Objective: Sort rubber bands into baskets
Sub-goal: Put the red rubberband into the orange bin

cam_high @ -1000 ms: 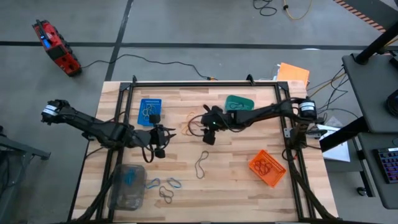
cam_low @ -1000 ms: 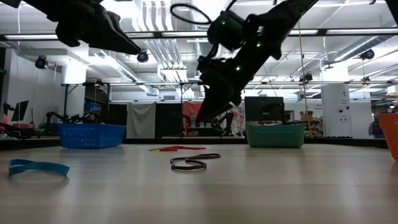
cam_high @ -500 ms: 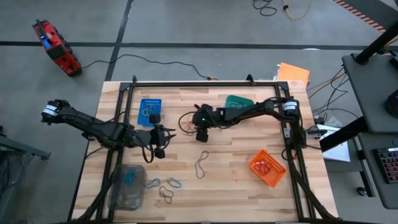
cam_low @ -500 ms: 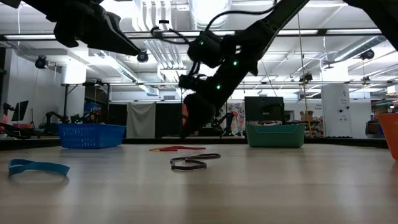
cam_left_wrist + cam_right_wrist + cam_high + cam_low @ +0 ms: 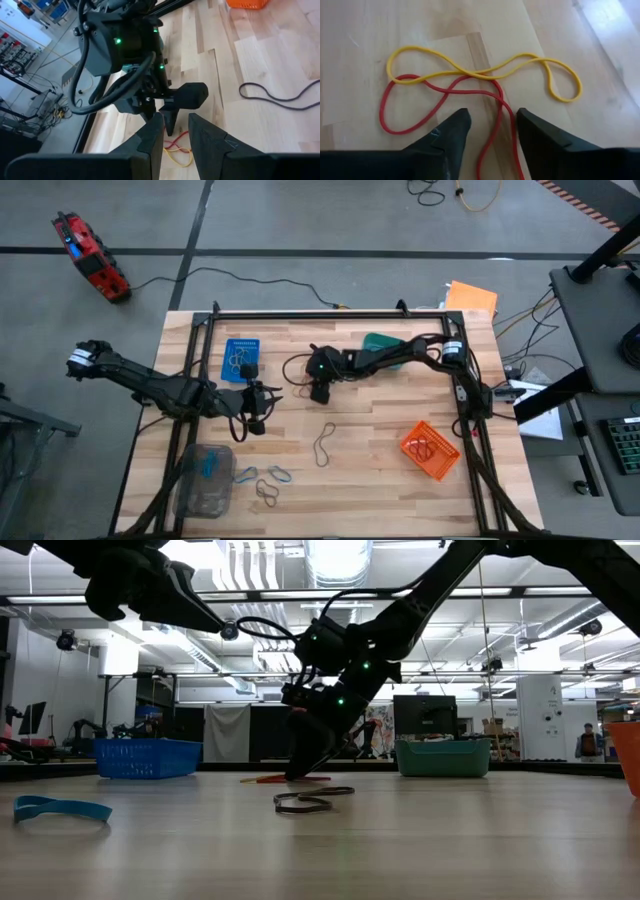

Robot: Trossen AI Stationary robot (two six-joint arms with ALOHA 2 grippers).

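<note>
The right wrist view shows the right gripper (image 5: 490,127), jaws apart, straddling the red rubber band (image 5: 420,105) crossed with a yellow band (image 5: 485,75) on the table (image 5: 380,420). Farther off, the left gripper (image 5: 175,135) hovers, jaws slightly apart. No writing is legible.

Grey concrete floor (image 5: 300,220) around the wooden table (image 5: 380,430); red toolbox (image 5: 90,255) on it; workshop ceiling lights (image 5: 340,560) overhead.
</note>
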